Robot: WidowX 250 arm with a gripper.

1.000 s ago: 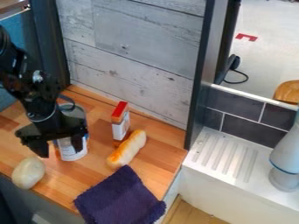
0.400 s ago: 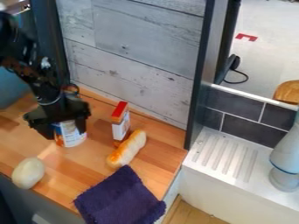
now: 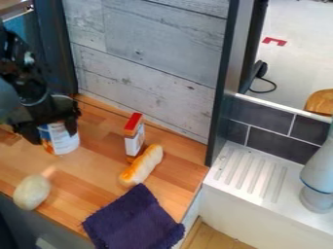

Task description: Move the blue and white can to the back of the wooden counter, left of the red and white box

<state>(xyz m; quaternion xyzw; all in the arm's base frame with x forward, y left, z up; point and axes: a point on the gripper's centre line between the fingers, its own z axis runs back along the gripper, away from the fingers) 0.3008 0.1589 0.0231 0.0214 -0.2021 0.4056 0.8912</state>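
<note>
At the left of the counter, the black gripper [image 3: 52, 132] has its fingers around a white and blue can [image 3: 62, 140], one on each side of it. The can is upright, its upper part partly hidden by the gripper; I cannot tell if its base touches the wood. Nearer the front left edge lies a pale, rounded object [image 3: 31, 192]. To the right of the can stand a red and white box [image 3: 134, 136] and, just in front of it, a bread-like roll [image 3: 141, 166] lying at a slant. A dark purple cloth [image 3: 133, 220] is draped over the front edge.
Grey plank boards [image 3: 149, 58] rise behind the wooden counter [image 3: 94, 187]. A dark upright post [image 3: 221, 87] stands at its right end. Beyond it are a white ridged drainboard [image 3: 250, 177] and a grey faucet-like fixture [image 3: 317, 180].
The can has moved with the gripper, first toward the back and then to the left. The box, roll, pale object and cloth have kept their places.
</note>
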